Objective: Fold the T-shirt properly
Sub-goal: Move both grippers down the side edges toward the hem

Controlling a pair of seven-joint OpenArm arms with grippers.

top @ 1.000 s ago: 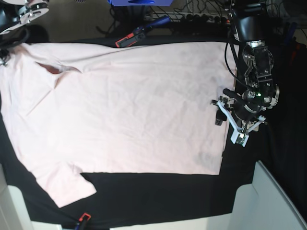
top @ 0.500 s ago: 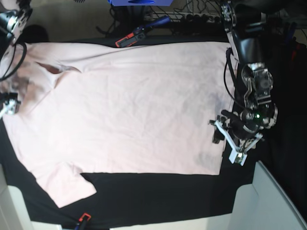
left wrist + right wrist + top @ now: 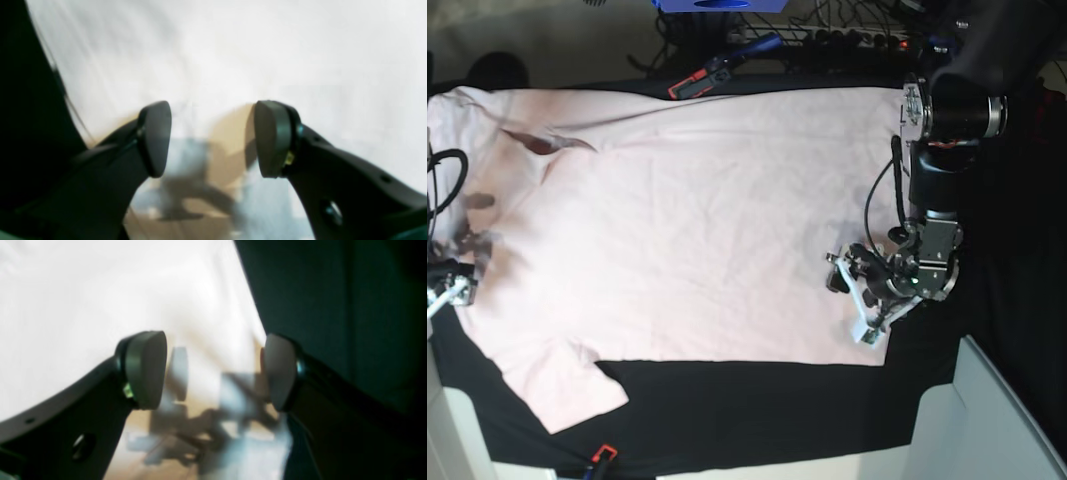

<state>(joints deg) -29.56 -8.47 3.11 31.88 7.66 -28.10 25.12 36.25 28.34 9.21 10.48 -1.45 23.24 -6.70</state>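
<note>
Fingers wide on the right gripper, part open on the left; I should pinch the shirt (image 3: 687,220) hem lower right (image 3: 859,302) and left edge (image 3: 449,290) together.

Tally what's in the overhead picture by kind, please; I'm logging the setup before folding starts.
T-shirt: 1
Black table cloth: 1
Grippers: 2, left gripper and right gripper
Clamps: 2, top clamp and bottom clamp
Total: 6
</note>
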